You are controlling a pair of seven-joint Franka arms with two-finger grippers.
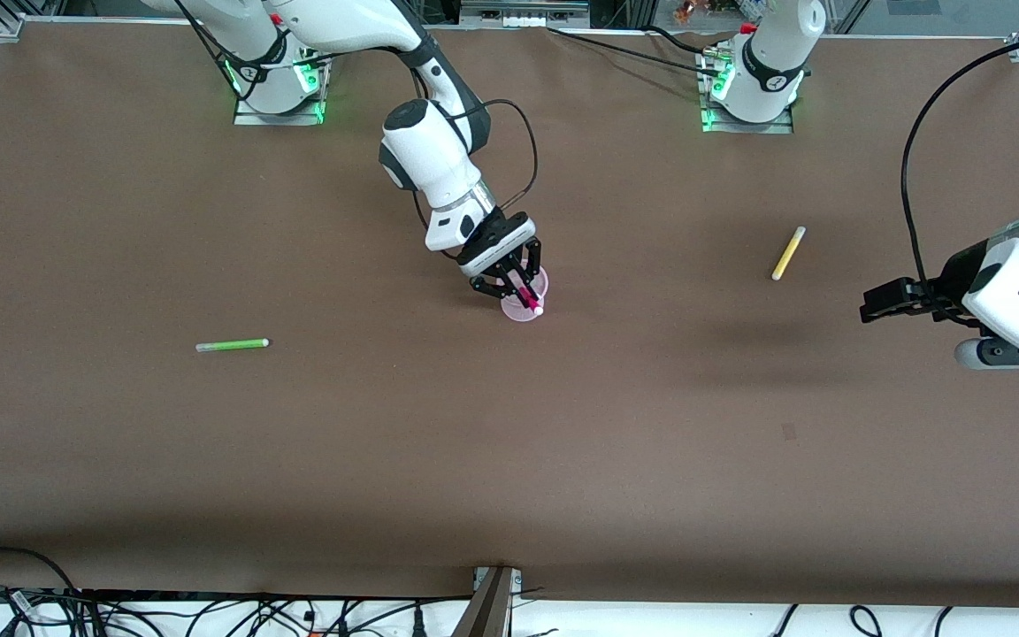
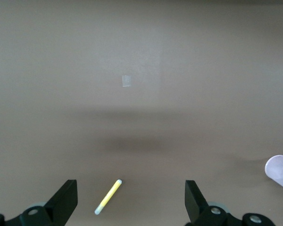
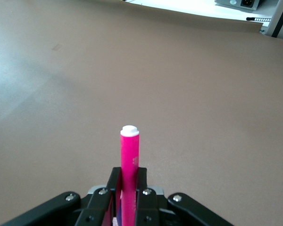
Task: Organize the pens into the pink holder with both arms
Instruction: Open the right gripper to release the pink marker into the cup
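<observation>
My right gripper (image 1: 518, 285) is shut on the magenta-pink pen (image 1: 529, 298) and holds it tilted, right over the pink holder (image 1: 514, 311) in the middle of the table. In the right wrist view the pen (image 3: 129, 155) stands up between the fingers (image 3: 114, 184), white end free. The holder is mostly hidden under the gripper. The yellow pen (image 1: 788, 253) lies toward the left arm's end. My left gripper (image 1: 866, 303) is open and empty in the air beside it. The left wrist view shows the yellow pen (image 2: 107, 197) between its spread fingers (image 2: 66, 200). The green pen (image 1: 233, 344) lies toward the right arm's end. The dark purple pen is not clearly seen.
Brown table top (image 1: 509, 460) with a small tape mark (image 1: 788, 431) nearer the front camera than the yellow pen. Cables run along the table's front edge (image 1: 209, 610). A pale rounded part (image 2: 279, 172) shows at the edge of the left wrist view.
</observation>
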